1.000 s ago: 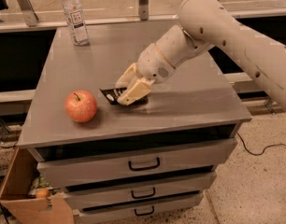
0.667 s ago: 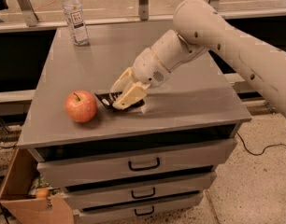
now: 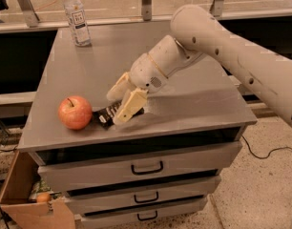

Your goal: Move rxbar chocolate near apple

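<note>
The red-orange apple (image 3: 75, 112) stands near the front left of the grey cabinet top (image 3: 193, 99). The rxbar chocolate (image 3: 104, 115), a flat black bar with white lettering, lies low on the top just right of the apple, almost touching it. My gripper (image 3: 114, 109) reaches in from the right on the pale arm. Its two cream fingers (image 3: 130, 106) sit on either side of the bar's right part and are opening. That end of the bar is hidden behind the near finger.
A clear water bottle (image 3: 76, 18) stands at the back left corner of the top. Drawers with black handles (image 3: 147, 168) face front below. An open cardboard box (image 3: 19, 190) holding a small orange fruit (image 3: 43, 197) sits on the floor at lower left.
My gripper has moved left and slightly down and has let go of the bar. The bar now lies close beside the apple. The apple has moved slightly left.
</note>
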`<state>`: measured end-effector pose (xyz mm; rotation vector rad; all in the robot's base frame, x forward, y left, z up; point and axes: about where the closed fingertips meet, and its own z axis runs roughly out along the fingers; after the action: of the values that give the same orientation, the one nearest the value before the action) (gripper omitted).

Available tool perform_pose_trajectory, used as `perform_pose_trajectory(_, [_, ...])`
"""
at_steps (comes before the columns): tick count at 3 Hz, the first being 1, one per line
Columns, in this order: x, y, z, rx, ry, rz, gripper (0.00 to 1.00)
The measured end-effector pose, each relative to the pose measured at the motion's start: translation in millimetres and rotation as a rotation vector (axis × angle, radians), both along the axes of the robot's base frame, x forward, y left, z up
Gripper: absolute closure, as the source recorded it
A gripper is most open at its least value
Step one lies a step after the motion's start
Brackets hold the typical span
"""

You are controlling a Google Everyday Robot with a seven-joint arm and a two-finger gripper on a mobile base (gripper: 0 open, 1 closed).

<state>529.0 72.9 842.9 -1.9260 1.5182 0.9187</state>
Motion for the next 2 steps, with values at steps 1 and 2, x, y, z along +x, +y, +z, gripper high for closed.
perform_pose_trajectory(1, [1.6,0.6,0.9,0.004,-0.003,-0.003,0.00])
perform_pose_trajectory(2, [17.5,-16.8,16.3,0.023,-0.042,-0.058,0.00])
